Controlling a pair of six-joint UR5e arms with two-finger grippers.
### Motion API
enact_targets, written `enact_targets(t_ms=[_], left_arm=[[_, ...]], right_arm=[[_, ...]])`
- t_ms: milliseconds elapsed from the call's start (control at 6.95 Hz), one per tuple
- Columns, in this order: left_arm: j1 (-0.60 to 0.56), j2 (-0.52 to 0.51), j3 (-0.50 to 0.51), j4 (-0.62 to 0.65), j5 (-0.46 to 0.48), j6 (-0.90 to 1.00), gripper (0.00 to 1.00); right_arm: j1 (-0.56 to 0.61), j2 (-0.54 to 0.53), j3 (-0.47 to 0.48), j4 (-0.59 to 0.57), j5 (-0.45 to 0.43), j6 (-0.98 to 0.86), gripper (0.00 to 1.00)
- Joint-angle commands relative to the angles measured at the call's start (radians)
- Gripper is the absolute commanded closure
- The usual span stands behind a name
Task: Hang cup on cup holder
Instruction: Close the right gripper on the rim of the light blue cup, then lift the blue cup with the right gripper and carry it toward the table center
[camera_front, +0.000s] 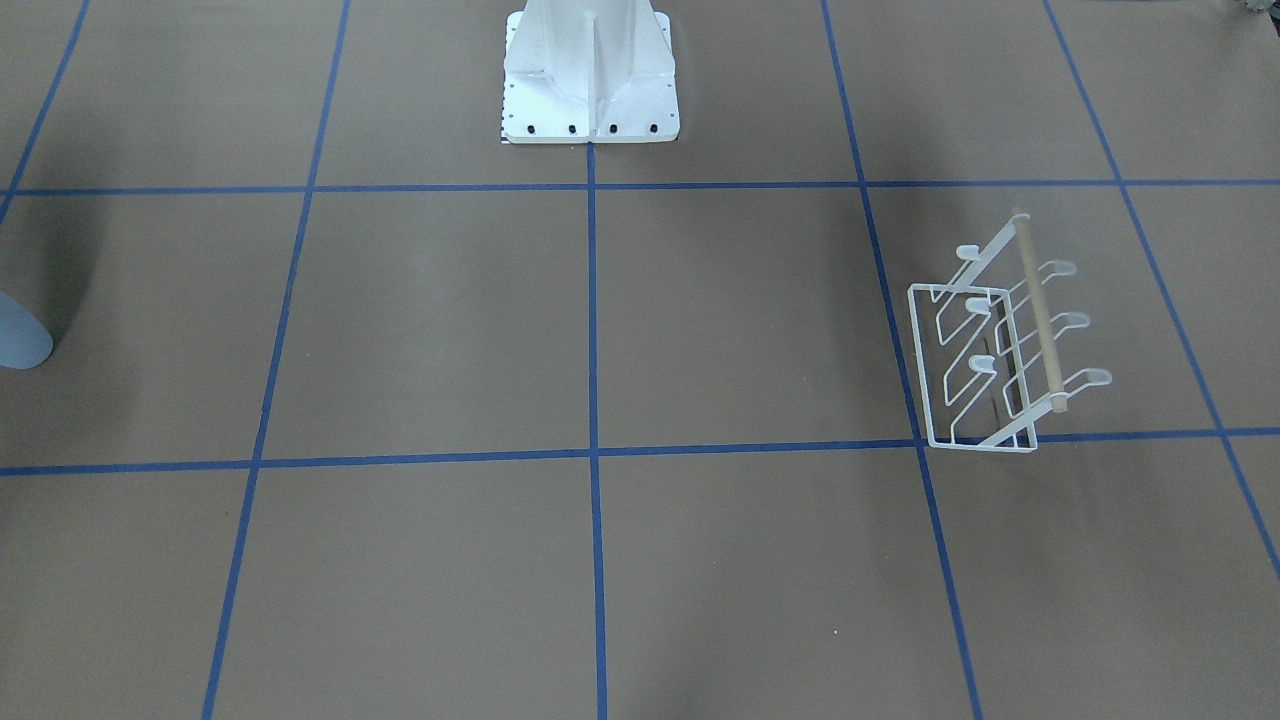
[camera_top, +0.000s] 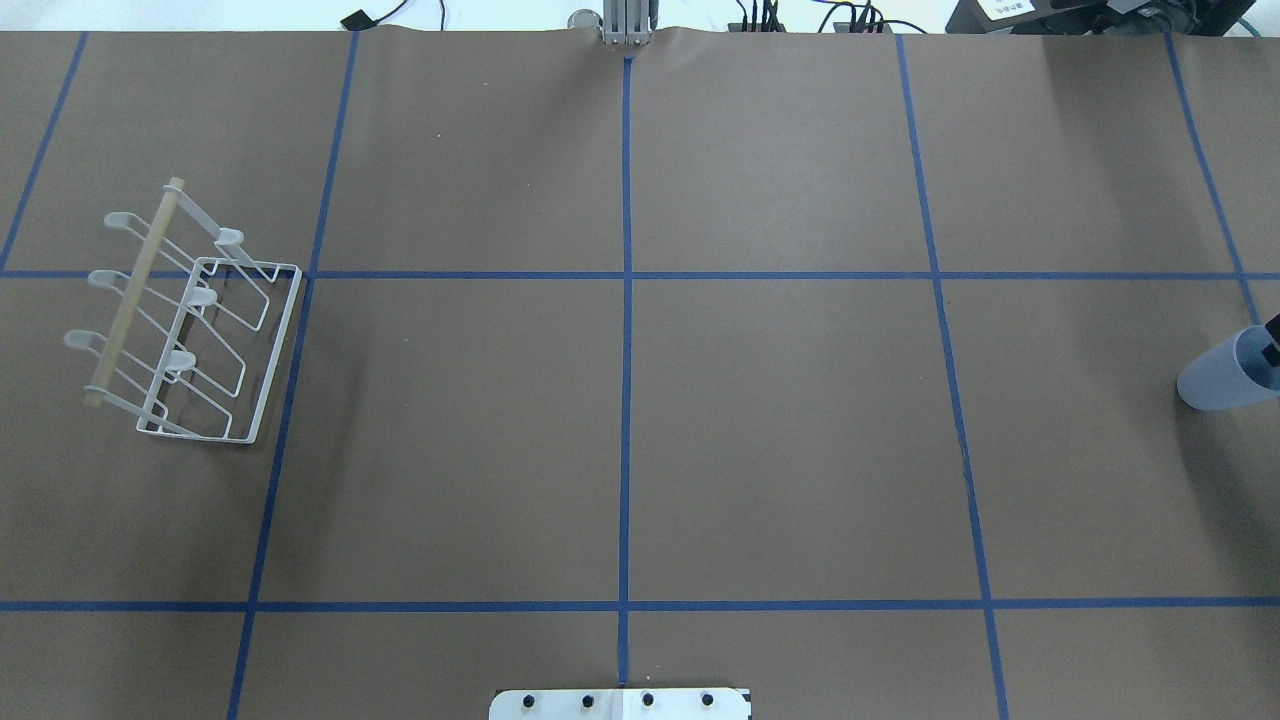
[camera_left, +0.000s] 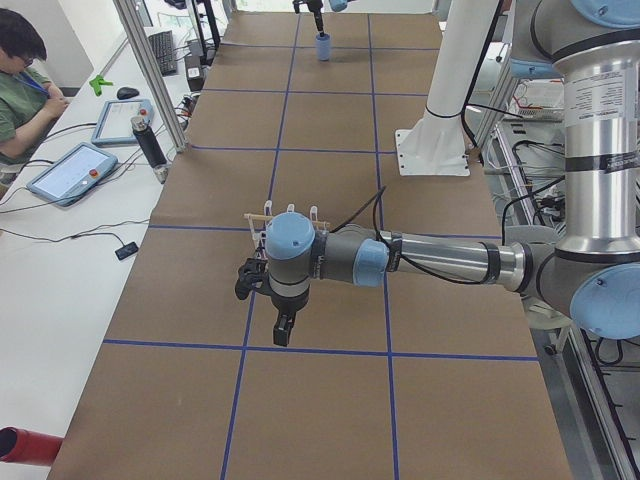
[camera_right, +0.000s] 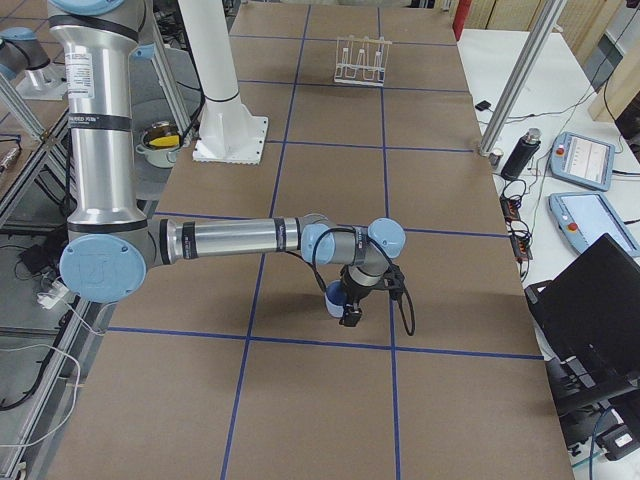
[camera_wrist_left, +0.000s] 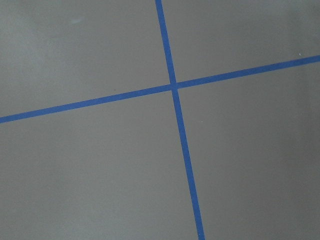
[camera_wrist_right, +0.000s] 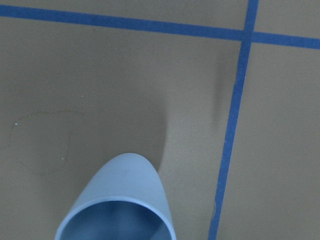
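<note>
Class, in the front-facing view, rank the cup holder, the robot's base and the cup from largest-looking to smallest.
1. Cup holder.
2. Base, though the top edge cuts it off, so unsure against the holder.
3. Cup, only partly in view at the left edge.

overhead and front-facing cameras look steeply down from opposite sides of the cup holder (camera_top: 203, 297), which both share.
</note>
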Motion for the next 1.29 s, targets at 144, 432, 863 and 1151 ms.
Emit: enact_targets(t_ms=[144,432,863,1151], left_arm=[[0.000,0.000,-0.007,-0.001,0.000,0.000,0.01],[0.000,0.000,-0.005,-0.001,0.000,0.000,0.01],[0.000,0.002,-0.008,-0.001,0.000,0.000,0.01],[0.000,0.000,-0.007,-0.001,-0.023,0.000,0.01]], right_arm=[[-0.010,0.004,-0.018,0.010,0.004,0.002,0.99],[-0.014,0.004,-0.018,0.027,0.013,0.005,1.00],[-0.013,0.001,0.045,0.029,0.071,-0.004,1.00],[-0.011,0.013,0.177,0.029,0.170,0.005,1.00]])
